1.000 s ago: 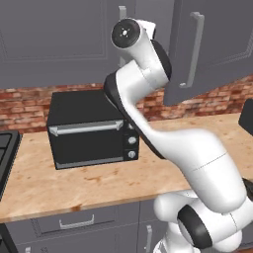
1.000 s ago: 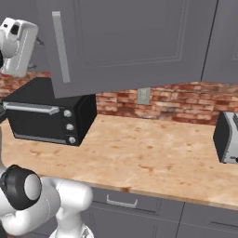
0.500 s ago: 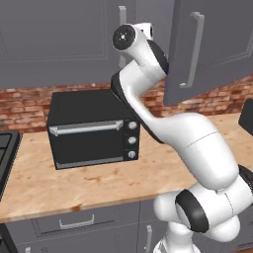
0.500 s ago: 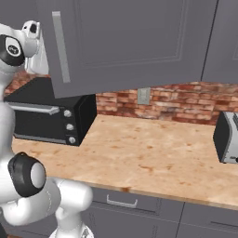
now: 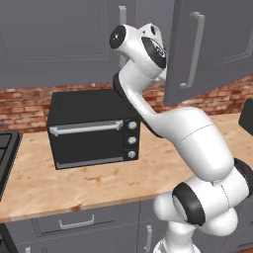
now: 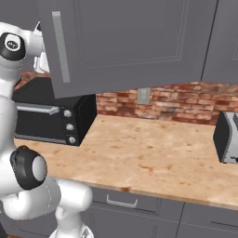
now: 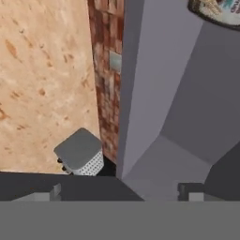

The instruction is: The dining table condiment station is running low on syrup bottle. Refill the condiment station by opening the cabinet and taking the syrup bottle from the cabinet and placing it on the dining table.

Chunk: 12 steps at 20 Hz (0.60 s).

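The cabinet (image 6: 135, 42) door is already swung open, sticking out over the worktop (image 6: 153, 153) next to the black toaster oven (image 5: 91, 131), so the first job looks done. The arm reaches up to the open cabinet, and the pincer (image 7: 119, 192) has its two tips wide apart with nothing between them. I cannot find the syrup bottle yet; in the hand view there is only a round thing with a picture label (image 7: 216, 11) at the far top right, too cut off to tell, so grabbing the bottle and taking it to the dining table is still left.
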Available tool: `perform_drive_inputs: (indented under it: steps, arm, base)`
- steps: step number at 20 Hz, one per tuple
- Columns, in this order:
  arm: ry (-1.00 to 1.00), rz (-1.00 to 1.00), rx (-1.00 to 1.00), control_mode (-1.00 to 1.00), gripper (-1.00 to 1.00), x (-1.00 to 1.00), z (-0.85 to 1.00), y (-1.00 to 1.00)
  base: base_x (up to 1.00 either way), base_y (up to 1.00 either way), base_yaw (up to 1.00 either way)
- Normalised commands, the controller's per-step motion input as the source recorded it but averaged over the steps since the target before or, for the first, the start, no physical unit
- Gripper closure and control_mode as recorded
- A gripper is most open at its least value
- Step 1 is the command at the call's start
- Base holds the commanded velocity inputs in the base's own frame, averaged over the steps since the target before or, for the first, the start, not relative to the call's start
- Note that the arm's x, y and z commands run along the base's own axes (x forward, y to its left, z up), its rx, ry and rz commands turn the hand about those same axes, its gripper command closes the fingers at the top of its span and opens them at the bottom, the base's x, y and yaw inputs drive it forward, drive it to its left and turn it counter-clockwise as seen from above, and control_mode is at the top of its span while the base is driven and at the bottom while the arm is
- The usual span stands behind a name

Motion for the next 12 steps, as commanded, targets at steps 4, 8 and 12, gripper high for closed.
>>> perform_drive_inputs:
  steps: [4, 8, 12]
  arm:
    - [0.03, -0.31, -0.1, -1.0, -1.0, -1.0, 0.0, -0.91]
    - [0.0, -0.31, -0.03, -1.0, -1.0, -1.0, 0.0, -1.0]
    - [0.0, -0.25, 0.0, -1.0, -1.0, -1.0, 0.0, -1.0]
  base:
    - [0.0, 0.0, 0.0]
    - [0.0, 0.0, 0.0]
    - [0.0, 0.0, 0.0]
